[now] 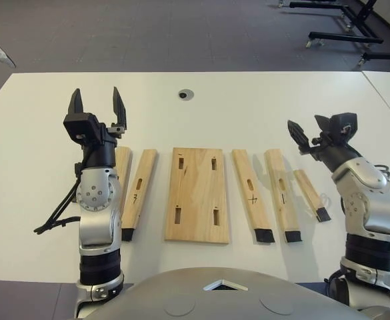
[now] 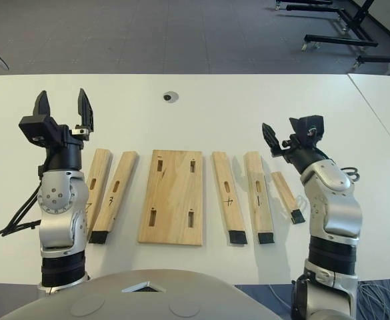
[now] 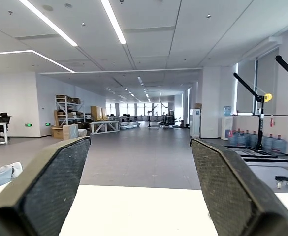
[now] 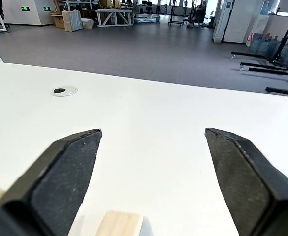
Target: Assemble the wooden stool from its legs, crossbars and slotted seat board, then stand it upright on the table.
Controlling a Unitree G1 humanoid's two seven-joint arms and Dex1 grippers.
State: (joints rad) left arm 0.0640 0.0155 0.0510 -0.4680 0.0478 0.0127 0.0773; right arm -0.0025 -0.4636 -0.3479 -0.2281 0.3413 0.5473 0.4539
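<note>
1. Left eye view, nearest first: the board [image 1: 197, 195] lies flat on the table [image 1: 41, 133] with its four slots facing up, probably so they can be seen and reached for fitting.
2. Two legs [image 1: 139, 193] lie left of the board. The outer one is partly behind the left arm.
3. Two more legs lie right of the board, with a shorter bar [image 1: 311, 195] outermost. All the pieces lie flat, roughly parallel to the board, dark-capped ends toward the robot. None touches the board and nothing is joined. The split looks meant to give each arm its own share.
4. Left gripper [image 1: 97, 95] is held high above the legs left of the board, pointing up and away. Its fingers [image 3: 50, 182] are spread wide with nothing between them, which I judge to be a ready pose clear of the wood.
5. Right gripper [image 1: 306, 127] hovers right of the board, just past the bar's far end, aimed low across the table. Its fingers [image 4: 70, 167] are wide apart and empty.
6. Beyond the board, a round grommet [image 1: 186, 95] sits in the table.
7. By this layout, assembly has not begun.
</note>
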